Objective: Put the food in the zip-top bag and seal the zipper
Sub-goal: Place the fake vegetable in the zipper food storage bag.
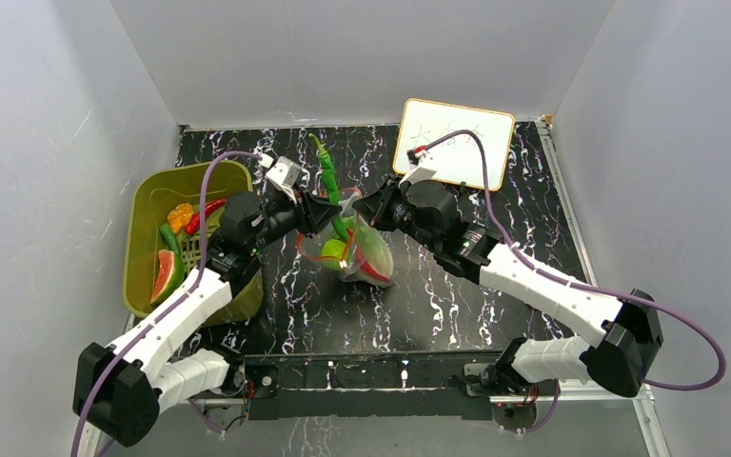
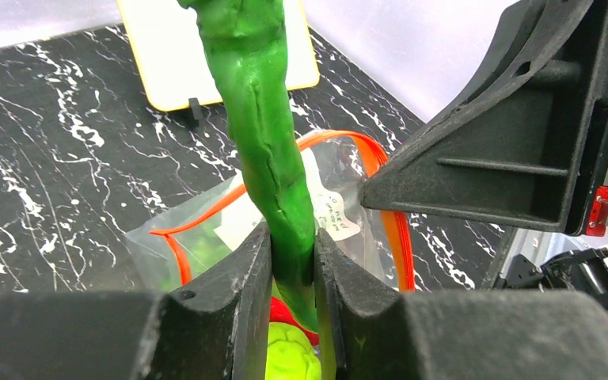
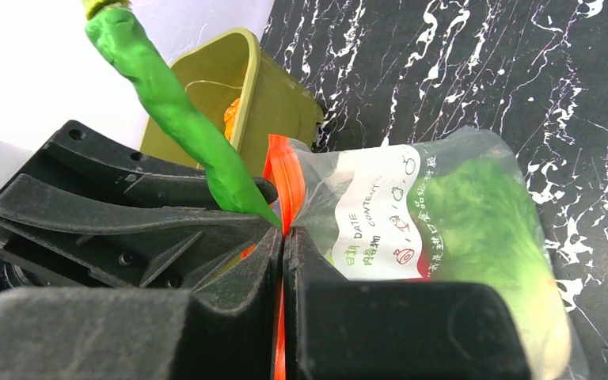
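Note:
The clear zip-top bag (image 1: 357, 249) hangs over mid-table with its red-orange zipper (image 2: 380, 178) held open; pale green cabbage (image 3: 487, 229) and a red piece (image 2: 285, 315) sit inside. My left gripper (image 1: 328, 215) is shut on a long green chili pepper (image 2: 265, 127), which stands upright over the bag's mouth with its tip inside. My right gripper (image 1: 369, 206) is shut on the zipper strip (image 3: 283, 194) at the mouth's edge, close beside the left fingers (image 3: 127, 214). The pepper also shows in the right wrist view (image 3: 176, 115).
An olive-green basket (image 1: 148, 205) at the left holds watermelon (image 1: 164, 274), an orange piece (image 1: 182, 217), and red and green peppers. A white board with a yellow rim (image 1: 457, 143) lies at the back right. Grey walls enclose the black marbled table (image 1: 438, 305).

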`<move>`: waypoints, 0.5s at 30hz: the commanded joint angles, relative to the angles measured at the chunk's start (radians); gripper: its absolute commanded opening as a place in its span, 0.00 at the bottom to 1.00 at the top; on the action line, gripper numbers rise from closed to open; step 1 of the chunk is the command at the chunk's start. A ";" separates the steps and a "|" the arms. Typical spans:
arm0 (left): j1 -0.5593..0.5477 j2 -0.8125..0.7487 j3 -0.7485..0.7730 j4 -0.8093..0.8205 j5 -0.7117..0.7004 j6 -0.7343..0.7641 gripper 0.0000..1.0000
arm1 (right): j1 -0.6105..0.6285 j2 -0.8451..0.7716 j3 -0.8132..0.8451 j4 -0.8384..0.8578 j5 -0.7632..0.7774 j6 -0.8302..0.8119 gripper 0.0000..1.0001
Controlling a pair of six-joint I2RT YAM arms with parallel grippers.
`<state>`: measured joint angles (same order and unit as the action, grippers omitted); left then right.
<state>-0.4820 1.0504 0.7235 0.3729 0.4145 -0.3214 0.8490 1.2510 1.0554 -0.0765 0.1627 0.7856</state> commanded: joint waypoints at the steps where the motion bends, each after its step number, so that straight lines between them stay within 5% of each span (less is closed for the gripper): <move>1: -0.011 -0.026 0.014 0.046 -0.060 0.034 0.00 | -0.001 -0.037 0.017 0.117 0.024 0.052 0.00; 15: -0.080 0.006 -0.171 0.346 -0.156 -0.158 0.00 | -0.001 -0.038 -0.013 0.169 0.081 0.135 0.00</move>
<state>-0.5476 1.0557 0.5827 0.5713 0.3023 -0.4393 0.8490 1.2480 1.0302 -0.0322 0.2119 0.8948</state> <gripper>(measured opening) 0.204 0.009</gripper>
